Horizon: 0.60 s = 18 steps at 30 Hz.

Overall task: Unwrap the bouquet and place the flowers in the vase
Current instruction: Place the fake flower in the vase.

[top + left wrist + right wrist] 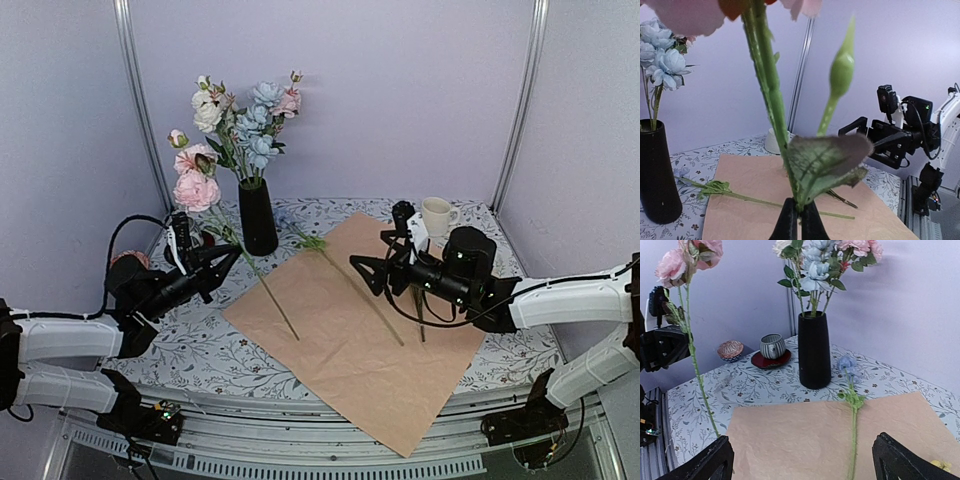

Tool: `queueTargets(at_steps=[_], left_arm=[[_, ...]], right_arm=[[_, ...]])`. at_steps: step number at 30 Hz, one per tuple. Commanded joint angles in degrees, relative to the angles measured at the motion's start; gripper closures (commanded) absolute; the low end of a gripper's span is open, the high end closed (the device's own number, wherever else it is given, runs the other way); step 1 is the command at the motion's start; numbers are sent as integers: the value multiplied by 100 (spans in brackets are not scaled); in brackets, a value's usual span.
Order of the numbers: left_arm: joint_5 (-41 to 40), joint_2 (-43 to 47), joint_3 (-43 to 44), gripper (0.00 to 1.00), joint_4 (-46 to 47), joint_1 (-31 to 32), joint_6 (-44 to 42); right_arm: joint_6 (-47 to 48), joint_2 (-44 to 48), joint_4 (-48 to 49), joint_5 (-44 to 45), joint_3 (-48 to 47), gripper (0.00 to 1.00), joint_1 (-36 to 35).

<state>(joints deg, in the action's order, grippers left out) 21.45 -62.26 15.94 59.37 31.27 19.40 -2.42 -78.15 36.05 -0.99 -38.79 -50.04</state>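
The black vase (257, 215) stands at the back left with several flowers (245, 115) in it. The bouquet's paper (350, 340) lies spread flat, tan side up. My left gripper (228, 256) is shut on the stem of a pink flower (195, 188), held upright left of the vase; its fingertips (799, 220) pinch the stem at a leaf. A blue flower (325, 255) lies across the paper, its bloom near the vase (814, 350). My right gripper (372, 272) hovers open above the paper, and the blue flower's stem (853, 435) lies well below its wide-apart, empty fingers (715, 462).
A cream mug (436, 215) stands at the back right. Left of the vase are a striped cup (773, 346) on a red saucer and a small patterned bowl (731, 349). A short dark stem (420, 322) lies on the paper under the right arm. Walls close three sides.
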Motion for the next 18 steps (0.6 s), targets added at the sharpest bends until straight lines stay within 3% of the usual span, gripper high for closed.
queueTargets(at_steps=[1, 8, 13, 18], left_arm=[[-61, 26, 184, 100, -171, -1, -195], [-110, -111, 214, 100, -137, 2, -274], [-131, -237, 282, 100, -209, 2, -358], [-265, -226, 319, 100, -334, -3, -508]], right_arm=[[160, 139, -125, 111, 247, 1, 290], [702, 264, 216, 384, 684, 1, 336], [784, 112, 1242, 494, 1248, 1, 332], [792, 26, 1188, 570, 1158, 1, 335]])
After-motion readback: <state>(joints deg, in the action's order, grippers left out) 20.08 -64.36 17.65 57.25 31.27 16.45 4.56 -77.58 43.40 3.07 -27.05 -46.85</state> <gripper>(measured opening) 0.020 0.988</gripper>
